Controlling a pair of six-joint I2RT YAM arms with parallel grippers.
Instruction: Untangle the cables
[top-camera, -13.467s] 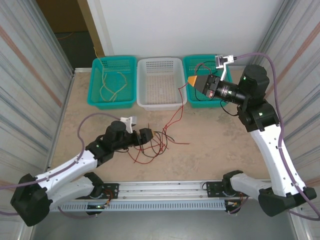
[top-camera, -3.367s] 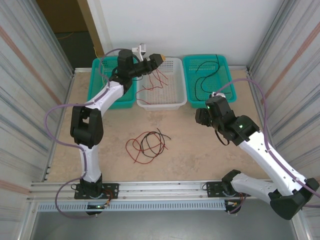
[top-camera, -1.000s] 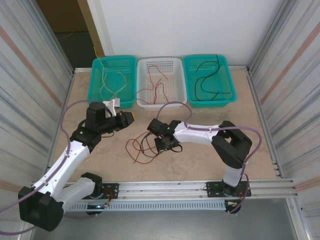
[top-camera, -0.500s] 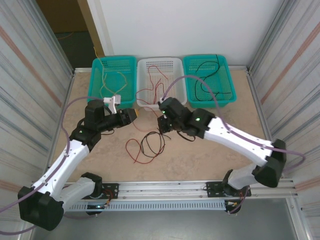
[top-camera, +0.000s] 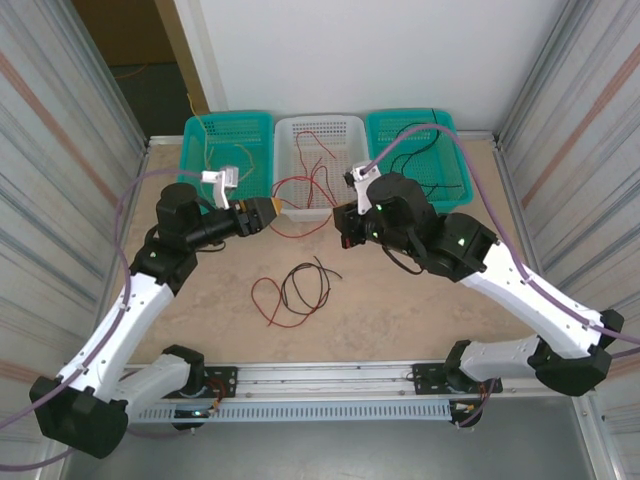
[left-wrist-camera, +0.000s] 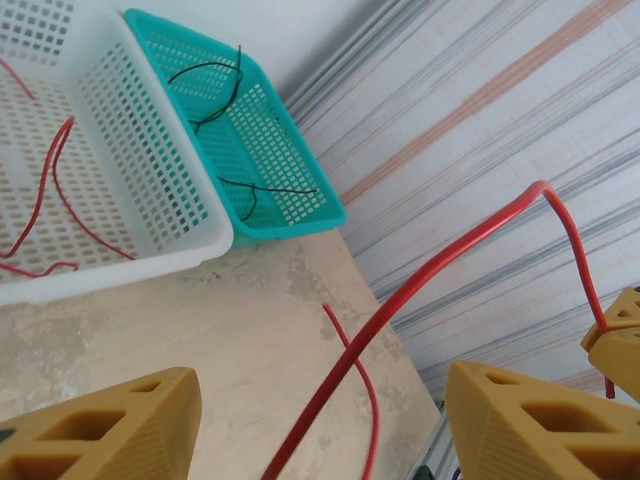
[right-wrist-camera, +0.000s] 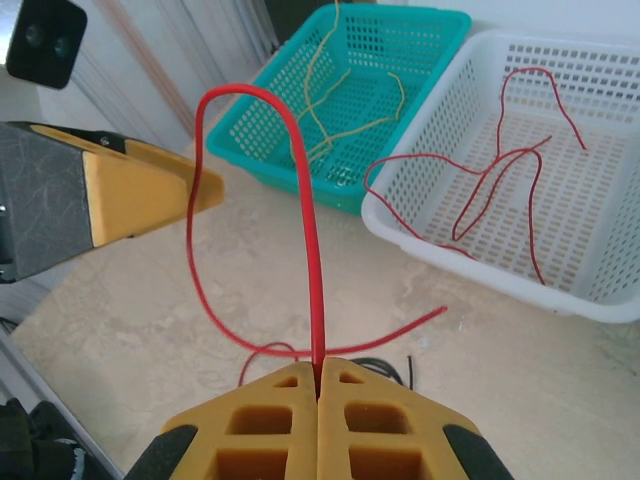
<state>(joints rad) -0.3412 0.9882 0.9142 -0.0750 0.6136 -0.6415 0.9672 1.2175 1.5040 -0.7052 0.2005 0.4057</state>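
Noted: right gripper (right-wrist-camera: 318, 372) was clamped on the red cable (right-wrist-camera: 312, 250); left gripper (left-wrist-camera: 320, 410) had its fingers apart. You were best advised to raise it slowly, clearing the black cable (top-camera: 303, 288), toward the white basket (right-wrist-camera: 430, 243).

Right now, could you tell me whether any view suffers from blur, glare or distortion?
Top external: even, soft light, no glare, only faint shadows on the table; the side walls splay with the wide lens. Left wrist: the red cable is crisp, the scene steeply tilted. Right wrist: sharp throughout, no glare.
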